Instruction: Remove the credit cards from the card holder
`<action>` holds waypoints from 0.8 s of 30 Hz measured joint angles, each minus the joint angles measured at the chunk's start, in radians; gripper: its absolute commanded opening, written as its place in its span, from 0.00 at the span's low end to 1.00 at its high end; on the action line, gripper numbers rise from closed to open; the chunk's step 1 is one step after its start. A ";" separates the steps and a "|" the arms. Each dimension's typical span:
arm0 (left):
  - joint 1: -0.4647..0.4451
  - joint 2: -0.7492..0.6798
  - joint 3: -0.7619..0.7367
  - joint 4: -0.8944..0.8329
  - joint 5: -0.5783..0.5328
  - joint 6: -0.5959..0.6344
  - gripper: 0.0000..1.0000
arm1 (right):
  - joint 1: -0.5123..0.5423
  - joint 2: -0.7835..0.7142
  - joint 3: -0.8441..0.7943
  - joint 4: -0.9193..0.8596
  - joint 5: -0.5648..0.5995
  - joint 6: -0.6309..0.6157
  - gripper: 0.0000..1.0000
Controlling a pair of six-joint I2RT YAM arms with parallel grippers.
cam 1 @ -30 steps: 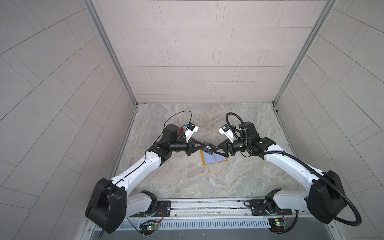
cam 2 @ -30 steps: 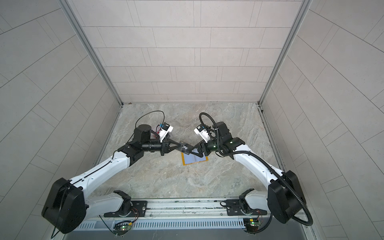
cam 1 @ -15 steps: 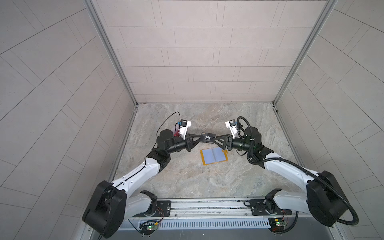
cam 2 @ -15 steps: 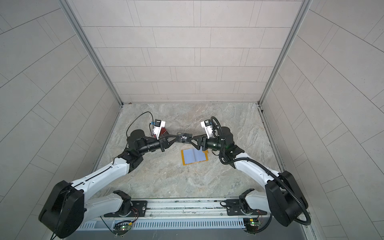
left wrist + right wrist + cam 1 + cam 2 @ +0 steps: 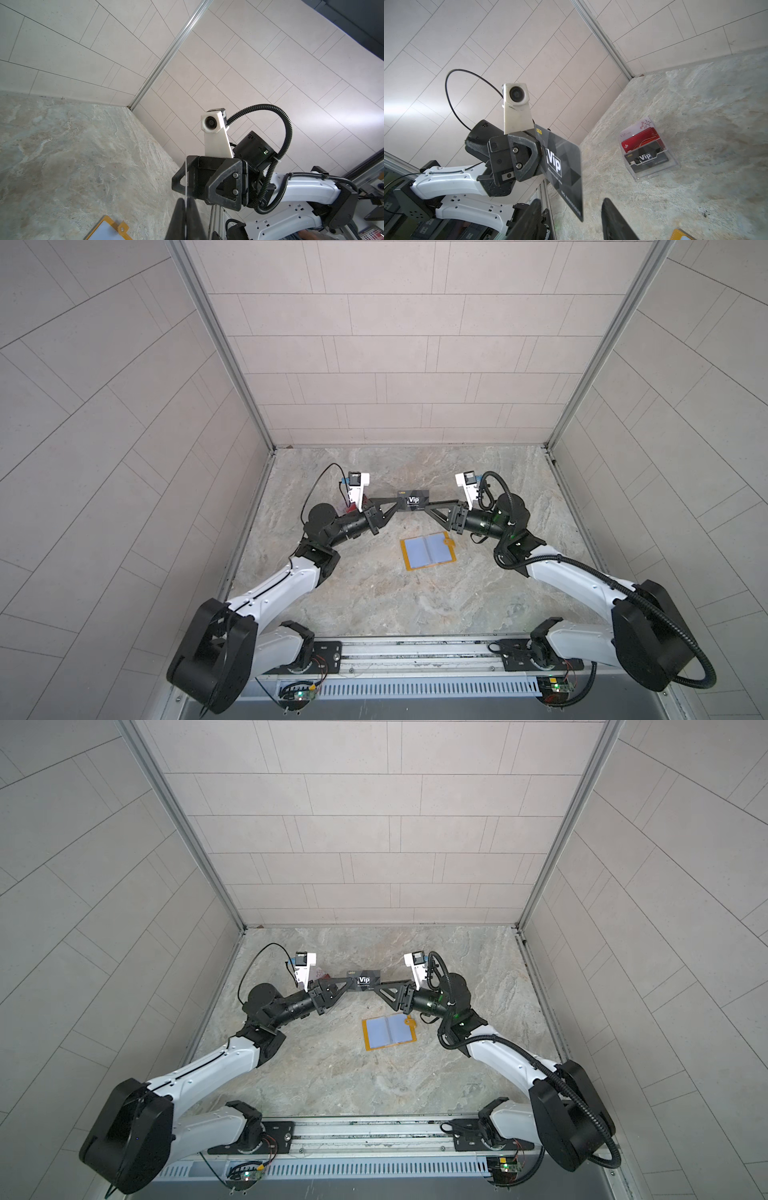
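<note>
Currently the step in hand appears to be a transfer of one card between my two arms, above the tabletop. My left jaws are clamped on one short end of the black Vip card, holding it on edge in the air, well clear of the surface. My right jaws stand apart, one on each side of the card's free end; in the right wrist view a gap shows on both sides, so no second grip exists yet. The card holder lies open and flat on the tabletop, nearer my base than the held card, bluish sleeves upward; no card shows in them from above, though a top view cannot confirm they are empty. A clear plastic box by the left arm already stands loaded with a whitish card, a red card and a second black card. The next move, as I judge it, calls for the right jaws to close squarely on the free end before the left jaws release. Misalignment risks twisting or dropping the thin card.
</note>
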 measured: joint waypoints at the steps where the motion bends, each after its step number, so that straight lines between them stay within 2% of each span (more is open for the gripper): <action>1: 0.000 0.004 0.000 0.013 0.000 -0.010 0.00 | 0.000 0.000 0.001 0.008 -0.002 0.006 0.45; 8: 0.000 0.033 0.000 0.088 0.000 -0.060 0.00 | 0.005 0.006 0.011 0.051 -0.011 0.031 0.40; 18: 0.000 0.037 0.000 0.119 0.001 -0.081 0.00 | 0.007 0.021 0.024 0.069 -0.019 0.054 0.27; 24: 0.000 0.042 0.000 0.130 0.005 -0.086 0.00 | 0.007 0.029 0.027 0.084 -0.024 0.059 0.25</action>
